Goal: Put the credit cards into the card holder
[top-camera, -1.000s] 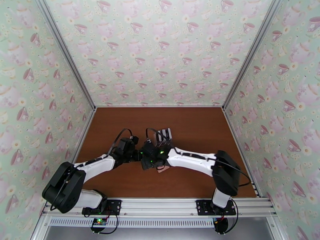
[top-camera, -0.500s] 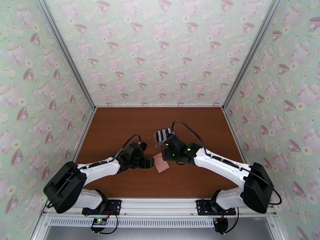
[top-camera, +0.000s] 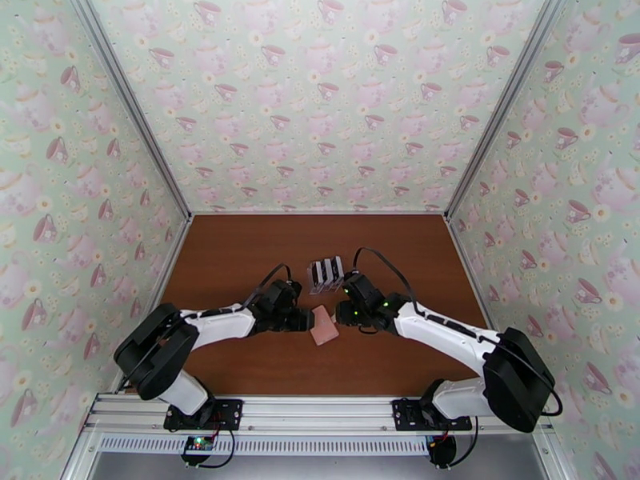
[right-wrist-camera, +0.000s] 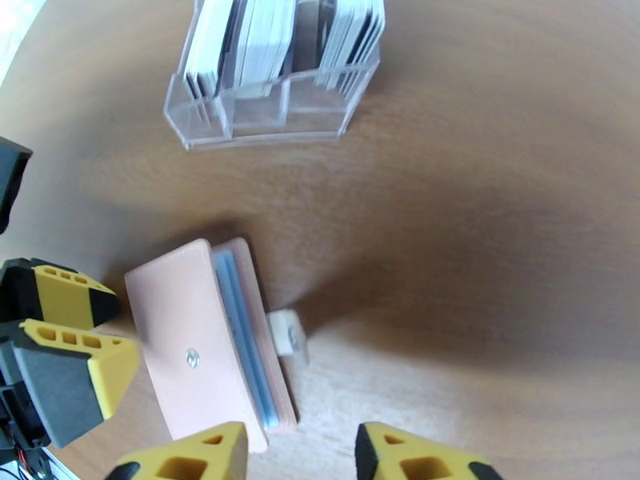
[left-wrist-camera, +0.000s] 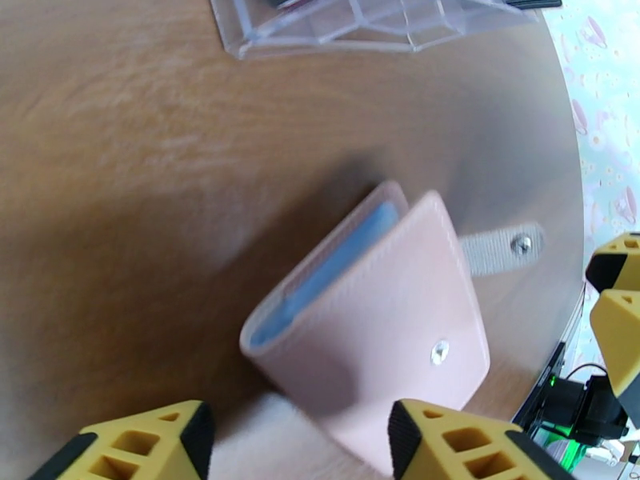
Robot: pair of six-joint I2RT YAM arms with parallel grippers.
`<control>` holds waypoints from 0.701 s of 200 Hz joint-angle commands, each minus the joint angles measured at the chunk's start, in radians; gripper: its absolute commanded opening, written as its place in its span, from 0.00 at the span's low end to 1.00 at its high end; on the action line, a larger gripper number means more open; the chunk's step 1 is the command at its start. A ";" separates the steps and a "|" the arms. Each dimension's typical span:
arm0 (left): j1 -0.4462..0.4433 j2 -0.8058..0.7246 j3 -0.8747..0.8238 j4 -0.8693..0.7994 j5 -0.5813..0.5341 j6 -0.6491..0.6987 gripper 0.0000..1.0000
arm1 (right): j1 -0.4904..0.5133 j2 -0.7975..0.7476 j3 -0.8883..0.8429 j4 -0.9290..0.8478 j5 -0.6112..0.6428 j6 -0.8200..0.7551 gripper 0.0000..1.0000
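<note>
The card holder [top-camera: 323, 326] is a pink wallet lying folded on the brown table, with its snap tab [left-wrist-camera: 504, 250] sticking out and a pale blue inner edge showing. My left gripper [top-camera: 305, 319] stands open just left of it, and the wallet's [left-wrist-camera: 376, 314] near end lies between the yellow fingertips [left-wrist-camera: 136, 442]. My right gripper [top-camera: 344, 314] is close on the wallet's [right-wrist-camera: 200, 338] right side, jaws apart with nothing in them. The credit cards [right-wrist-camera: 264, 34], black and white, stand in a clear slotted rack [top-camera: 326, 271] just behind.
The clear rack [right-wrist-camera: 272, 114] sits a short way beyond the wallet, near both wrists. Patterned walls close in the table [top-camera: 240, 258] on the left, back and right. Bare brown surface lies to the left and right of the arms.
The right arm has pulled off the wallet and swung right, uncovering it. The left gripper has since drawn in to the left side of the wallet, and the right jaws have narrowed.
</note>
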 commanded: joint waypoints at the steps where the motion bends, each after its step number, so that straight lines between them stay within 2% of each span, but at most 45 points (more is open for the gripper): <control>1: -0.005 0.045 0.026 0.014 0.000 0.010 0.49 | -0.015 0.000 -0.009 0.044 -0.039 -0.013 0.36; 39: -0.005 0.086 0.074 -0.010 0.002 0.030 0.37 | -0.020 -0.007 -0.014 0.047 -0.039 -0.009 0.33; 99: -0.004 0.151 0.181 -0.064 0.013 0.084 0.36 | -0.035 -0.030 -0.042 0.051 -0.039 0.004 0.35; 140: -0.001 0.136 0.174 -0.046 0.033 0.098 0.38 | -0.060 -0.037 -0.069 0.081 -0.080 0.023 0.36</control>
